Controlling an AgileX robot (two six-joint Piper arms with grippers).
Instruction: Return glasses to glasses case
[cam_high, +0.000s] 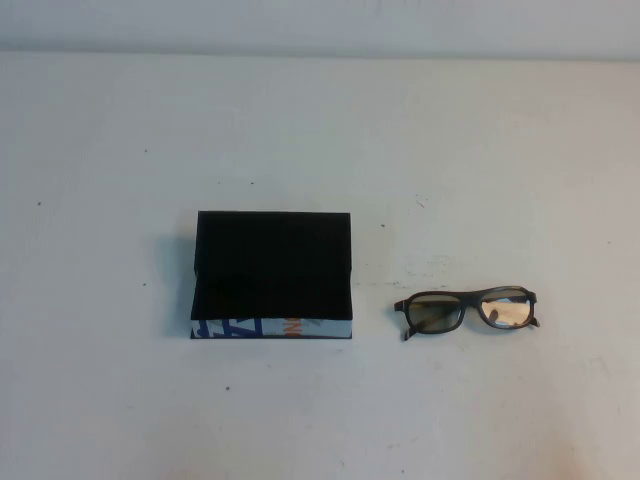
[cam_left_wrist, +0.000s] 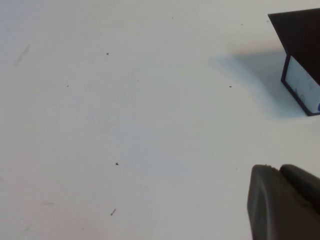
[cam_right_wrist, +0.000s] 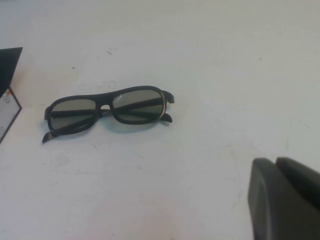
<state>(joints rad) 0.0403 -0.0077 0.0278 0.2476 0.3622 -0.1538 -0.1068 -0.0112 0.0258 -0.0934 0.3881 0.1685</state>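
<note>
Because neither arm reaches into the high view, the two things lie alone on the white worktop (cam_high: 320, 120), and nothing of the task seems begun. The case (cam_high: 272, 275) sits near the middle, lid open, its white printed edge turned toward the robot; that puts the flap's free edge on the far side, which I judge handy for reaching in from the robot's side. The glasses (cam_high: 468, 311) lie just to the right of the case, apart from it, temples folded, resting on the worktop with the lenses facing up and toward the robot. Being on the right, they fall naturally to the right arm, while the case falls to the left.

The left hand (cam_left_wrist: 285, 200) shows only as a dark edge in its wrist view, over bare worktop, with a corner of the case well off from it; it is closed. The right hand (cam_right_wrist: 285, 197) likewise shows as a dark edge, over the worktop near the glasses but not touching them, and it is closed too.

The lid is already raised for the glasses to go in.
</note>
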